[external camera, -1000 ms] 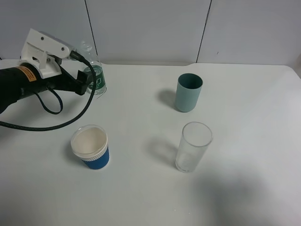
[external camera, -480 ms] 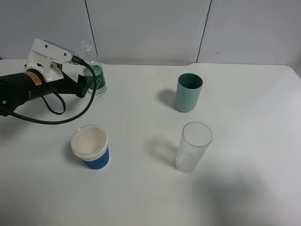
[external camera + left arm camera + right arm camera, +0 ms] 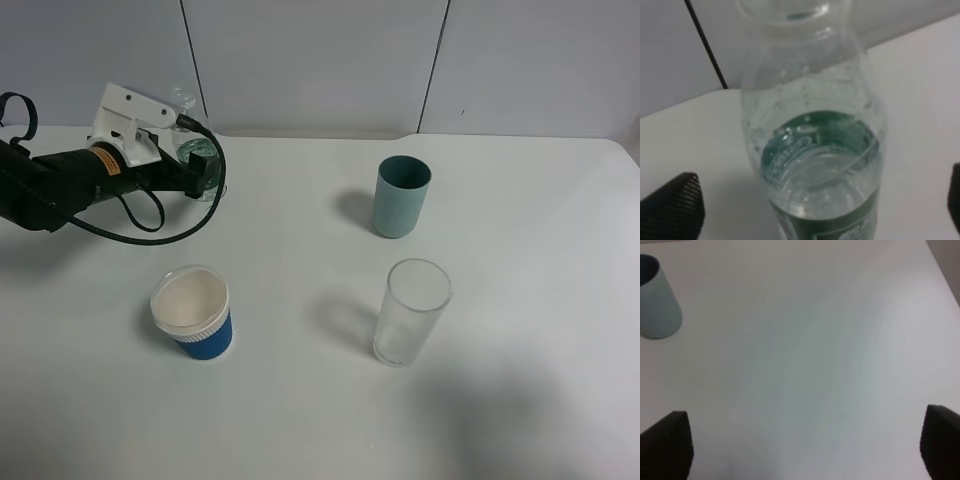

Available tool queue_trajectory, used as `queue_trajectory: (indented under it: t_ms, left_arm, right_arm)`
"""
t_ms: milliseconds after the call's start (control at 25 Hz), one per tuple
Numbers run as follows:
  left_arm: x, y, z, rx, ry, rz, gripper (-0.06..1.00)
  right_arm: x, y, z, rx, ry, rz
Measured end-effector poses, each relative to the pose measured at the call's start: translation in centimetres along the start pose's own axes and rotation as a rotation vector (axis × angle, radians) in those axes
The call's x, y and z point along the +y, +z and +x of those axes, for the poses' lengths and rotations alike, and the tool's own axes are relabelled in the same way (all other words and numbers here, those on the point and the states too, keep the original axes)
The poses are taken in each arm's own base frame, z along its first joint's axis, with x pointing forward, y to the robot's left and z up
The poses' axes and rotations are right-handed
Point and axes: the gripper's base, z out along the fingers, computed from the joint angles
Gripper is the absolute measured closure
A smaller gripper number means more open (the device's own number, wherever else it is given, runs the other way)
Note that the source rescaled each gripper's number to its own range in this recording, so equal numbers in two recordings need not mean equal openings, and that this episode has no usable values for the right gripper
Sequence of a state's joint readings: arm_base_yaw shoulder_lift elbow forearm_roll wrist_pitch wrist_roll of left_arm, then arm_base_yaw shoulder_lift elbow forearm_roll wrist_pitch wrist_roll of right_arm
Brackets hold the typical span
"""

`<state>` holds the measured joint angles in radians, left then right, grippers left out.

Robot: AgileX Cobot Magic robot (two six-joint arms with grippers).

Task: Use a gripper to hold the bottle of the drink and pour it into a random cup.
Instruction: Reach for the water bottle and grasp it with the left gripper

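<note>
A teal cup [image 3: 402, 196] stood upright on the white table [image 3: 300, 420], toward the back and right of the middle. A tall clear glass [image 3: 411, 312] stood upright nearer the front edge, in front of the teal cup and apart from it. Behind the table ran a pale grey wall [image 3: 310, 60] crossed by dark vertical seams.

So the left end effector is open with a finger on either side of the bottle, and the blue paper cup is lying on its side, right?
Not quite. The blue paper cup stands upright with its white inside facing up, as the exterior high view shows. The rest holds: the left end effector is open with a finger on either side of the bottle.
</note>
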<state>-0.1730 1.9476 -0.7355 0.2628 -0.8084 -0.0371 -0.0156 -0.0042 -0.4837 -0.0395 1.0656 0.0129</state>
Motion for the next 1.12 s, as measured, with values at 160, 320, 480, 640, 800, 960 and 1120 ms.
queue_trajectory:
  t_ms: [160,320,480,640,800,960,1120]
  left_arm:
    - [-0.1,0.6,0.7,-0.022,-0.005,0.009,-0.05]
    - [-0.2,1.2,1.4,-0.035,-0.023,0.016,-0.05]
    - [-0.1,2.2,1.7,-0.05,-0.046,0.025,-0.05]
    - [0.0,2.9,1.6,-0.07,-0.068,0.029,-0.05]
    - [0.2,4.1,1.6,-0.092,-0.094,0.035,-0.05]
    - [0.3,5.1,1.8,-0.101,-0.122,0.04,-0.05]
    - [0.2,5.7,2.1,-0.104,-0.122,0.052,-0.05]
  right_arm:
    - [0.0,0.0,0.0,0.0,0.0,0.0]
    - [0.0,0.0,0.0,0.0,0.0,0.0]
    - [0.0,0.0,0.0,0.0,0.0,0.0]
    - [0.0,0.0,0.0,0.0,0.0,0.0]
    - [0.0,0.0,0.0,0.0,0.0,0.0]
    - [0.0,0.0,0.0,0.0,0.0,0.0]
    - [0.0,0.0,0.0,0.0,0.0,0.0]
